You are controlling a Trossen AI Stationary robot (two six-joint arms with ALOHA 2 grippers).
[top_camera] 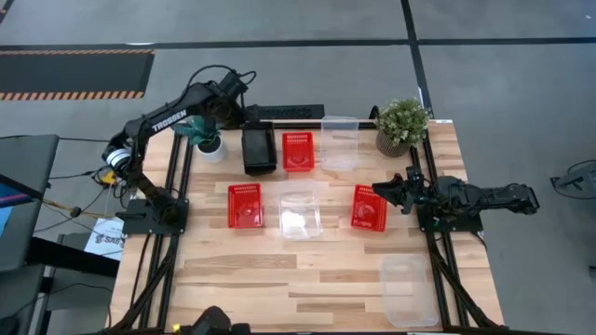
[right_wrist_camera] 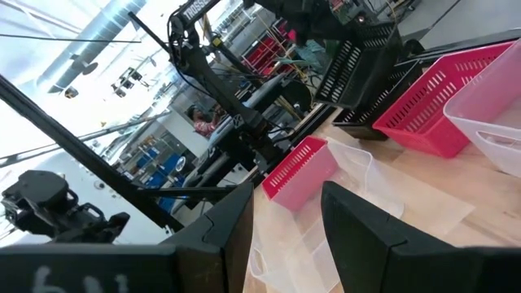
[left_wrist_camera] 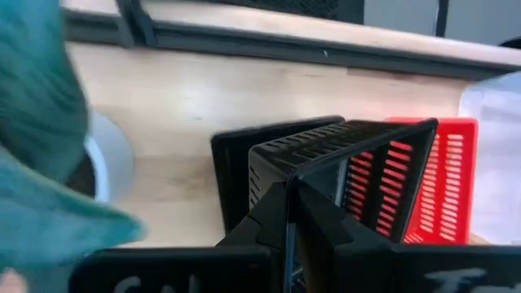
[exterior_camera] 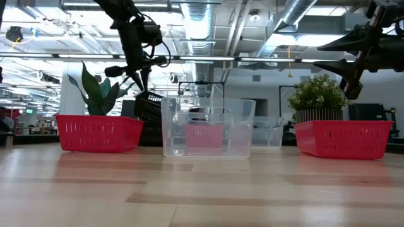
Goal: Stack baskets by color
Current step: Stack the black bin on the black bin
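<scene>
Overhead, "TROSSEN" on left arm (top_camera: pixel 170 119), left tool (top_camera: pixel 244 119) clamped on black basket (top_camera: pixel 259 149), right tool (top_camera: pixel 380 191) apart.

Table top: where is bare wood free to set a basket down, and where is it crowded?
Free: the near strip of the table, beside the clear basket at its right corner. Crowded: the far row, where black baskets, red basket, clear one and two plants stand close.

Red slotted baskets (top_camera: pixel 245 206), black baskets (top_camera: pixel 259 150), clear baskets (top_camera: pixel 300 215), pale wood table (top_camera: pixel 307 279).
</scene>
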